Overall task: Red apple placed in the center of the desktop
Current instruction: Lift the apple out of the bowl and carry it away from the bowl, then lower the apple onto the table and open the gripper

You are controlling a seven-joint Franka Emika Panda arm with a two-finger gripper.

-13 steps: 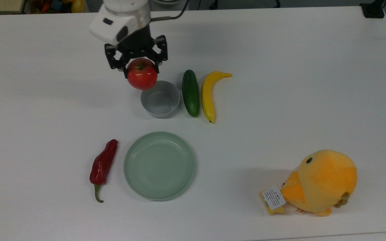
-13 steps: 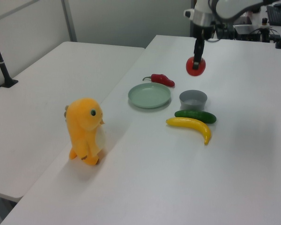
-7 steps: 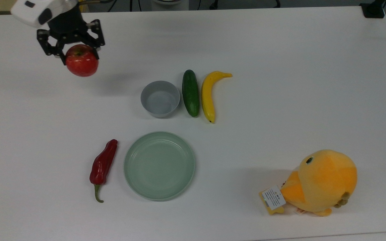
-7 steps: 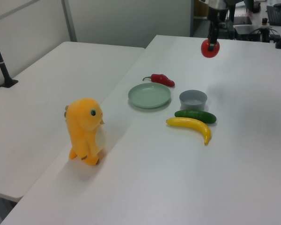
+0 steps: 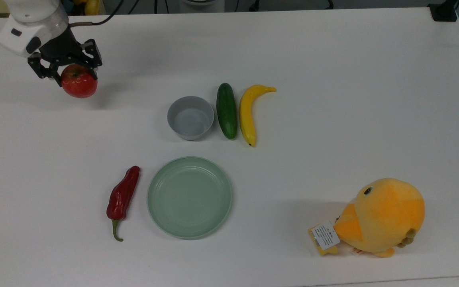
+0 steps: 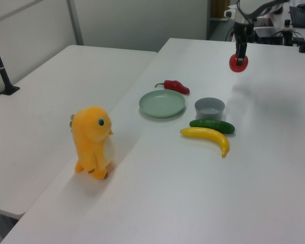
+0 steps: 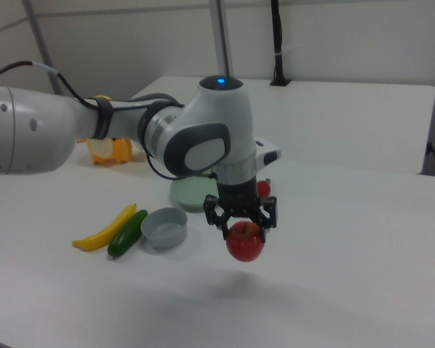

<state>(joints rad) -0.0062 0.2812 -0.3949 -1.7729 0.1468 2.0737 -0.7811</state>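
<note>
1. Above the desktop (image 5: 333,59), at the top view's far left, the red apple (image 5: 79,81) hangs in the air.
2. The gripper (image 5: 67,67) clamps it from above; stem dimple faces up.
3. The white surface carries a grey bowl (image 5: 190,117), well apart near the top view's middle.

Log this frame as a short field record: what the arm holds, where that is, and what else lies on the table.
gripper: shut on the red apple, gripper pointing down
apple position: held above the desktop, casting a shadow; near the top view's upper left corner, far from the centre
grey bowl: empty, near the table's middle
cucumber: beside the bowl, on the top view's right
banana: next to the cucumber
green plate: empty
chili pepper: on the top view's left of the plate
yellow plush toy: top view's lower right
</note>
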